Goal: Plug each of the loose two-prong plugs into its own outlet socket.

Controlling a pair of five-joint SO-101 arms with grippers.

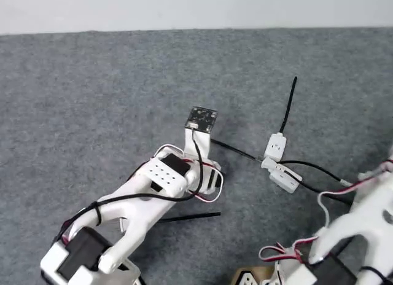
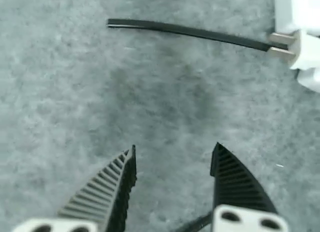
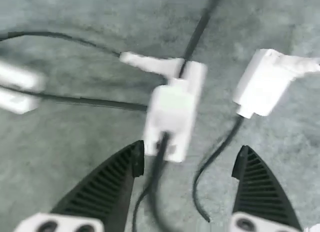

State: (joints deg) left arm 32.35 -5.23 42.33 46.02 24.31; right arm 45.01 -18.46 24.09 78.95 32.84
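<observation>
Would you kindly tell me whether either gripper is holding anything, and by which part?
Nothing is held: the left gripper is open over the grey mat, and the right gripper is open above a white connector.

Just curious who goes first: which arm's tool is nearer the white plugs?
Right. The open right tool is at the white plugs, one lying in its gap. The left tool is over bare carpet, the plugs farther off ahead.

The counter [image 1: 92, 101] carries a grey, felt-like covering across its whole visible surface. A pale wall [image 1: 196, 8] borders its far edge. A small tan item [image 1: 250, 276], identity unclear, lies at the near edge.
</observation>
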